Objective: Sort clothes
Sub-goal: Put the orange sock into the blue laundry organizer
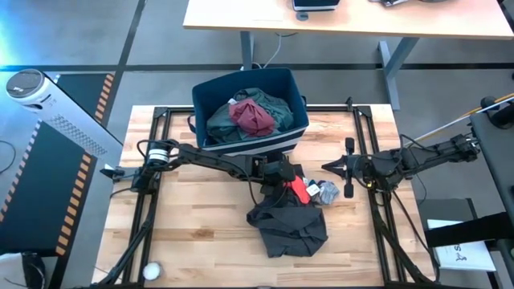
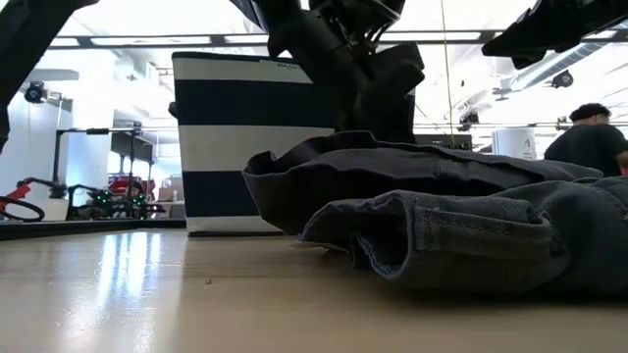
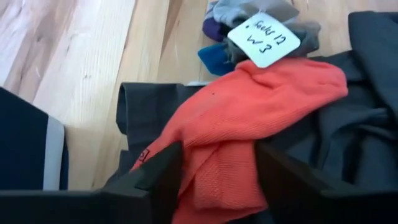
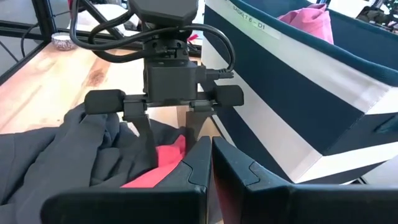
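Left gripper (image 3: 214, 171) astride red piece (image 3: 249, 118) atop charcoal garment (image 1: 287, 227).

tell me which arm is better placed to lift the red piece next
Left. The left gripper already straddles the red piece with fingers open; the right gripper waits shut, off to its side.

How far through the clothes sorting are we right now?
Partly done. A teal-green garment and a dark red piece already lie in the navy striped fabric bin. In hand: the left gripper straddles the red-orange cloth, fingers either side, not clearly closed. Left on the table: the dark charcoal garment and small grey and blue pieces. The right gripper waits nearby, shut and empty.
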